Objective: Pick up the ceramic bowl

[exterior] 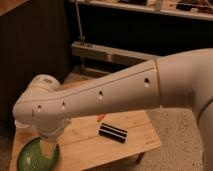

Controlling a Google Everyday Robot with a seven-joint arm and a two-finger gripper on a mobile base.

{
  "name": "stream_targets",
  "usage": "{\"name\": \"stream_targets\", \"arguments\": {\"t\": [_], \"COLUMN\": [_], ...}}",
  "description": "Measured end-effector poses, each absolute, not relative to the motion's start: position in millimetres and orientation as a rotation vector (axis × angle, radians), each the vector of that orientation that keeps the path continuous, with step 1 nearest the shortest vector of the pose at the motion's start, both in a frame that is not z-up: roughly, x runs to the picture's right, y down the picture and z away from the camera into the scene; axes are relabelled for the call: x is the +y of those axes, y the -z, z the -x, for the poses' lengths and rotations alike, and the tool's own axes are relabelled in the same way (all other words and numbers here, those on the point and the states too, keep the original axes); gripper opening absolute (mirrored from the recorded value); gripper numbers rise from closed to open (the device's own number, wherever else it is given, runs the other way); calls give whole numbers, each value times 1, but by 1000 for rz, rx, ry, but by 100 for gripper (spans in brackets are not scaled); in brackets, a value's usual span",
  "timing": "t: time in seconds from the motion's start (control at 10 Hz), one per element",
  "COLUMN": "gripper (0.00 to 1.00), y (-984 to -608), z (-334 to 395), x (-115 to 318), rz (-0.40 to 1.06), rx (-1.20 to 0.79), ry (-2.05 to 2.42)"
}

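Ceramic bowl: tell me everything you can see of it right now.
The ceramic bowl is round, wide and shallow, glossy green with a darker rim. It sits upright on the wooden table, at its near left corner, cut off by the picture's bottom edge. The gripper hangs over its right half, hiding part of it; contact cannot be told.

The white arm [100, 95] is stretching across the wooden table [142, 140], with its gripper [48, 147] hanging at the lower left, over the green ceramic bowl [30, 159]. A flat black bar [112, 133] is lying further right, well apart from the bowl
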State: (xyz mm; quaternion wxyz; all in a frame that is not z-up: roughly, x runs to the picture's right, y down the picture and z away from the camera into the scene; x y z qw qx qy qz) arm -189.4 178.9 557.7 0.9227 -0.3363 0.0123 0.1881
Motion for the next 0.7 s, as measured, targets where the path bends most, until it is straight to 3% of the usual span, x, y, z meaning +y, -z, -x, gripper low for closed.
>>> {"name": "stream_targets", "arguments": {"t": [0.7], "gripper": [80], "y": [-678], "z": [168], "x": [112], "rz": [854], "rx": [-1], "ry": [-750]}}
